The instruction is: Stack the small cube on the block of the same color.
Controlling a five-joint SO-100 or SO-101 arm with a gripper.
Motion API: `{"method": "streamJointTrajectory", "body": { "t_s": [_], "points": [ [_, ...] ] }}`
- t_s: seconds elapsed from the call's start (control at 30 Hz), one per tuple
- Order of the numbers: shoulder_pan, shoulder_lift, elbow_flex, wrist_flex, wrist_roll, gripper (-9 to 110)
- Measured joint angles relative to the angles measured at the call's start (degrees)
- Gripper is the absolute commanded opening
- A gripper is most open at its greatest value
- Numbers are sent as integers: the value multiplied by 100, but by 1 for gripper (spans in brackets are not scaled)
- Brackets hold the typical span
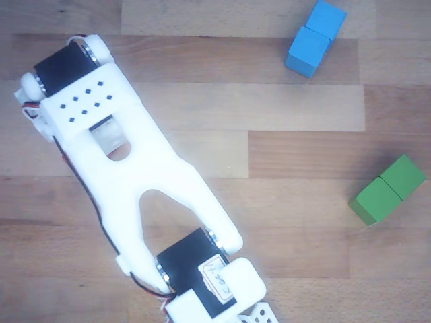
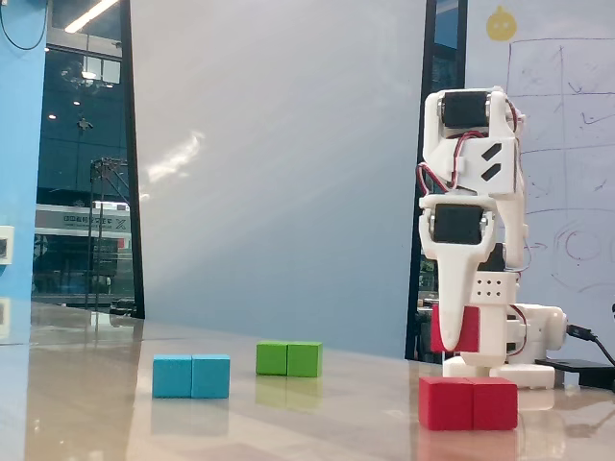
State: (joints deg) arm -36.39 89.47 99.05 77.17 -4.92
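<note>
In the fixed view my gripper points straight down and is shut on the small red cube. The cube hangs a little above the red two-cube block, over its left half, and does not touch it. The block lies on the table in front of the arm's base. In the other view the white arm runs from upper left to lower middle and hides both the small cube and the red block. The gripper's tips do not show there.
A blue two-cube block and a green two-cube block lie on the wooden table, apart from the red block. The arm's base stands behind the red block.
</note>
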Motion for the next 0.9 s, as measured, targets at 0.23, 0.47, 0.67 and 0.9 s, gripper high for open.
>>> {"method": "streamJointTrajectory", "body": {
  "t_s": [0.23,0.47,0.67,0.9],
  "points": [
    [0,-193,0,0,0,1],
    [0,-246,0,0,0,1],
    [0,-281,0,0,0,1],
    [0,-281,0,0,0,1]
  ]
}}
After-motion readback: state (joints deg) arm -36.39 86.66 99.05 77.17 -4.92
